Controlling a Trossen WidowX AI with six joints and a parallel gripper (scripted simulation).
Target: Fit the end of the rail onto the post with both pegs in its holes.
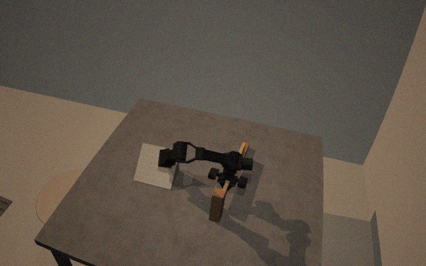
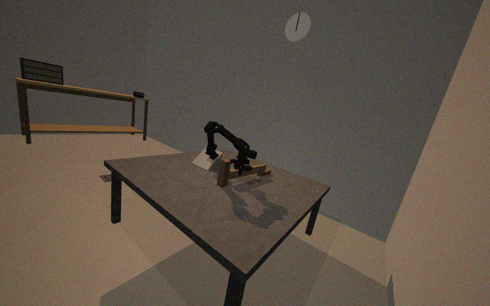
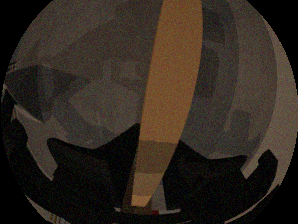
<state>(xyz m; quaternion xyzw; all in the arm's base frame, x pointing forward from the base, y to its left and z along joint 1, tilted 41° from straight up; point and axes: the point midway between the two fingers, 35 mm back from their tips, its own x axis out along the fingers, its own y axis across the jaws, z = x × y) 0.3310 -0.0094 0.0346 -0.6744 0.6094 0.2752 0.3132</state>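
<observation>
The long wooden rail [image 1: 225, 185] [image 2: 259, 167] [image 3: 172, 75] runs from the short wooden post [image 1: 217, 206] [image 2: 222, 173] back to the low footboard block [image 2: 265, 173]. My gripper [image 1: 227, 182] [image 2: 241, 170] [image 3: 149, 129] is shut on the rail, nearer to its post end. The post stands upright. The rail's near end is raised off the table, at or very close to the post's face, and looks about level. Its far end is at the footboard block. Pegs and holes are hidden; whether the end touches the post, I cannot tell.
A pale tilted panel or plate [image 1: 153, 171] [image 2: 201, 161] lies by the arm's base on the grey-brown table [image 1: 125, 228] [image 2: 170, 189]. The arm reaches from there across to the rail. Its shadow falls on the table beside the rail and the post.
</observation>
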